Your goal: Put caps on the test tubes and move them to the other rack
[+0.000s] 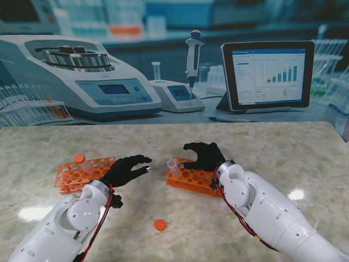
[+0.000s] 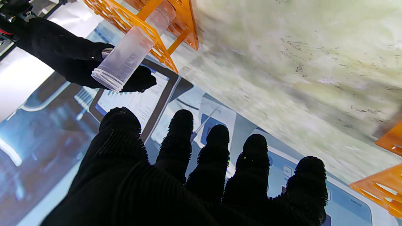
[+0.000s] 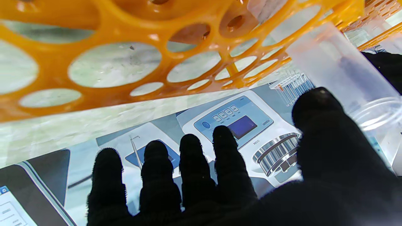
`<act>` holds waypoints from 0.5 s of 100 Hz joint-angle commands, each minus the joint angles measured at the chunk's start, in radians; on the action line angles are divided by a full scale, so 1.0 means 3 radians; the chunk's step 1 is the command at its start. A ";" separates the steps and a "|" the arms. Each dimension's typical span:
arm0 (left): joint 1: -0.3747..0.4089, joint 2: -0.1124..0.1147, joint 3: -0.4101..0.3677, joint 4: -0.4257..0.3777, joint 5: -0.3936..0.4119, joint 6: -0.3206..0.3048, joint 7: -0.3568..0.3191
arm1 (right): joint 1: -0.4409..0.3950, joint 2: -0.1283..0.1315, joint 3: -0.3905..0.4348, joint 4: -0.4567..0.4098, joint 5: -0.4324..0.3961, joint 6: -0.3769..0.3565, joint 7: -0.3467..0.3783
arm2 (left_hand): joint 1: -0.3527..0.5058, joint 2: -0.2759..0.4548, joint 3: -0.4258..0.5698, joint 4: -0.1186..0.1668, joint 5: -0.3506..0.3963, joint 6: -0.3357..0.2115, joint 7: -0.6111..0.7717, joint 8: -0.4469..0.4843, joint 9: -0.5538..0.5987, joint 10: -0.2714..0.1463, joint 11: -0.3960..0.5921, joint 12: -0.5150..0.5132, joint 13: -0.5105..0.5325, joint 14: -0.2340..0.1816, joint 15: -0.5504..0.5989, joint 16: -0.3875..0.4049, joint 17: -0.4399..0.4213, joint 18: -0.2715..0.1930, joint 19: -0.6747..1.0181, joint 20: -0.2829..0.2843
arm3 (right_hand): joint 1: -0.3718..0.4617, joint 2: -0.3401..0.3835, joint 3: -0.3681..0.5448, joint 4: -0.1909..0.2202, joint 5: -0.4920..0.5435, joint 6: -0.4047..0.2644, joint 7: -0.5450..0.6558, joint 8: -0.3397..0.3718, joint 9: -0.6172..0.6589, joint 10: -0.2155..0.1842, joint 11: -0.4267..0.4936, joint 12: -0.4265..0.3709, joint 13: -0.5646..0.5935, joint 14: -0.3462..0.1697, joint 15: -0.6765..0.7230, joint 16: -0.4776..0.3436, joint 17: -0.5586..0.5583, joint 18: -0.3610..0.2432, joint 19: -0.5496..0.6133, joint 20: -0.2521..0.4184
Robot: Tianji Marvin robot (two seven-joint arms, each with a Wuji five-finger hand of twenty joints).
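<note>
An uncapped clear test tube (image 1: 173, 166) (image 2: 132, 50) (image 3: 342, 72) leans in the left end of the orange rack (image 1: 192, 181) on my right. My right hand (image 1: 204, 155) hovers over that rack with fingers (image 3: 194, 163) spread, holding nothing. My left hand (image 1: 126, 169) lies open between the two racks, fingers (image 2: 216, 150) pointing toward the tube. The left orange rack (image 1: 82, 173) holds one tube with an orange cap (image 1: 80, 159). A loose orange cap (image 1: 160, 224) lies on the table nearer to me.
The marble table (image 1: 272, 147) ends at a printed lab backdrop with a centrifuge (image 1: 82, 76), pipette and tablet. A corner of the left rack (image 2: 386, 185) shows in the left wrist view.
</note>
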 commanded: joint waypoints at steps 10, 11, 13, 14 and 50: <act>0.0005 0.0003 0.0010 -0.0024 -0.0002 0.0013 -0.0018 | -0.0093 0.0048 0.0035 -0.0112 -0.0043 -0.0053 0.0063 | 0.0014 0.0137 -0.0040 -0.0009 -0.0006 -0.0009 -0.0057 -0.0026 0.0021 -0.0011 -0.0051 -0.0021 0.0015 0.0000 0.0006 0.0041 -0.0048 0.0012 -0.0039 -0.0008 | -0.0058 -0.0135 0.0025 0.0012 -0.0011 0.0012 -0.0008 -0.0025 -0.0017 0.0026 0.0013 -0.0012 -0.0008 -0.0002 0.0016 -0.0027 -0.0051 0.0061 0.0021 -0.0067; 0.0004 0.0003 0.0011 -0.0024 -0.0002 0.0013 -0.0018 | -0.0096 0.0049 0.0036 -0.0116 -0.0044 -0.0056 0.0065 | 0.0016 0.0138 -0.0039 -0.0008 -0.0007 -0.0012 -0.0057 -0.0026 0.0023 -0.0010 -0.0050 -0.0020 0.0012 0.0000 0.0005 0.0040 -0.0048 0.0012 -0.0039 -0.0008 | -0.0067 -0.0143 0.0027 0.0012 -0.0017 0.0017 -0.0011 -0.0026 -0.0018 0.0028 0.0013 -0.0012 -0.0011 0.0000 0.0015 -0.0027 -0.0053 0.0061 0.0021 -0.0068; 0.0004 0.0003 0.0011 -0.0024 -0.0002 0.0013 -0.0019 | -0.0101 0.0051 0.0037 -0.0125 -0.0045 -0.0061 0.0069 | 0.0016 0.0138 -0.0039 -0.0008 -0.0007 -0.0010 -0.0058 -0.0026 0.0021 -0.0006 -0.0051 -0.0021 0.0015 -0.0002 0.0007 0.0041 -0.0048 0.0012 -0.0040 -0.0008 | -0.0154 -0.0190 0.0182 0.0010 -0.0011 0.0029 -0.0030 -0.0042 -0.0030 0.0029 0.0015 -0.0011 -0.0023 0.0005 0.0018 -0.0026 -0.0053 0.0059 0.0018 -0.0092; 0.0004 0.0003 0.0012 -0.0024 -0.0002 0.0013 -0.0020 | -0.0103 0.0052 0.0038 -0.0129 -0.0045 -0.0062 0.0071 | 0.0018 0.0136 -0.0039 -0.0008 -0.0005 -0.0011 -0.0057 -0.0026 0.0022 -0.0005 -0.0051 -0.0021 0.0016 -0.0001 0.0007 0.0041 -0.0050 0.0011 -0.0041 -0.0008 | -0.0172 -0.0200 0.0207 0.0007 -0.0011 0.0032 -0.0032 -0.0045 -0.0032 0.0030 0.0015 -0.0011 -0.0025 0.0005 0.0018 -0.0025 -0.0054 0.0058 0.0018 -0.0096; -0.0003 0.0003 0.0025 -0.0020 -0.0006 0.0029 -0.0028 | -0.0054 0.0009 -0.0082 -0.0067 -0.0041 -0.0035 -0.0040 | 0.0013 0.0135 -0.0041 -0.0009 -0.0007 -0.0007 -0.0057 -0.0026 0.0019 -0.0009 -0.0051 -0.0021 0.0011 -0.0004 0.0005 0.0040 -0.0051 0.0007 -0.0047 -0.0005 | -0.0444 -0.0341 0.0472 -0.0089 -0.0048 0.0089 -0.0065 -0.0052 -0.0075 0.0064 0.0014 -0.0012 -0.0032 0.0020 0.0020 -0.0020 -0.0072 0.0062 0.0029 -0.0113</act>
